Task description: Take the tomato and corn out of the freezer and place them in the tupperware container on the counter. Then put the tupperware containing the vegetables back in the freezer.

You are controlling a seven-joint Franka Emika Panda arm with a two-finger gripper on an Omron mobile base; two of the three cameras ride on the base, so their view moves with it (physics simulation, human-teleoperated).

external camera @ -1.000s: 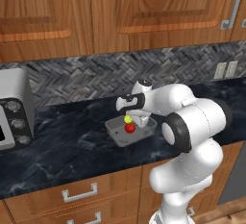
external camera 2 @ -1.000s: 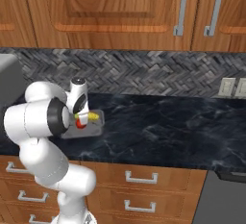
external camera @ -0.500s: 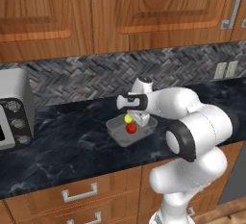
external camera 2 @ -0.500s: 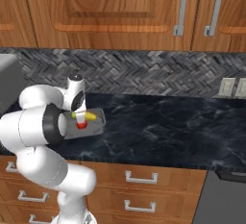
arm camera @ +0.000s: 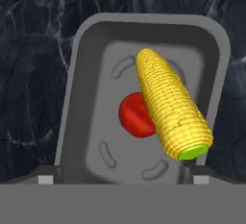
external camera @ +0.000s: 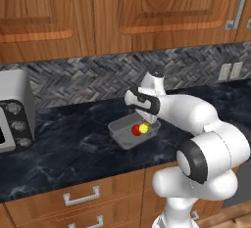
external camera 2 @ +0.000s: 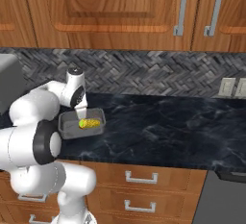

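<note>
Hand (external camera: 148,120) poised over the tray (external camera: 120,133), pointing down, fingers spread wide and gripping nothing; only small grey tips at the bottom corners of the hand view, one (arm camera: 46,180) left, one (arm camera: 201,180) right, with the tray's near rim between them. Tray (arm camera: 84,122) sitting flat on the dark marbled worktop (external camera: 63,144), set back from the front edge, below the herringbone backsplash (external camera: 88,78). Inside: tomato (arm camera: 134,117) resting near the middle of the tray floor, corn (arm camera: 170,107) lying slantwise across it, covering the tomato's right side in the hand view, green cut end (arm camera: 193,153) toward the near rim. Unclear whether the corn touches the tray floor or leans only on the tomato. From the left base view, tomato (external camera: 136,130) and corn (external camera: 144,127) side by side, touching, just under the hand. From the right base view, corn (external camera 2: 89,122) visible in the tray (external camera 2: 67,130), tomato hidden behind it; hand (external camera 2: 81,114) directly above. Silver microwave (external camera: 12,112) at the far left of the worktop, well apart from the tray. Wooden cabinets (external camera: 122,11) overhead, wooden drawers (external camera 2: 139,177) with silver handles beneath the worktop (external camera 2: 168,131). Two wall outlets (external camera 2: 232,87) on the backsplash to the right.
</note>
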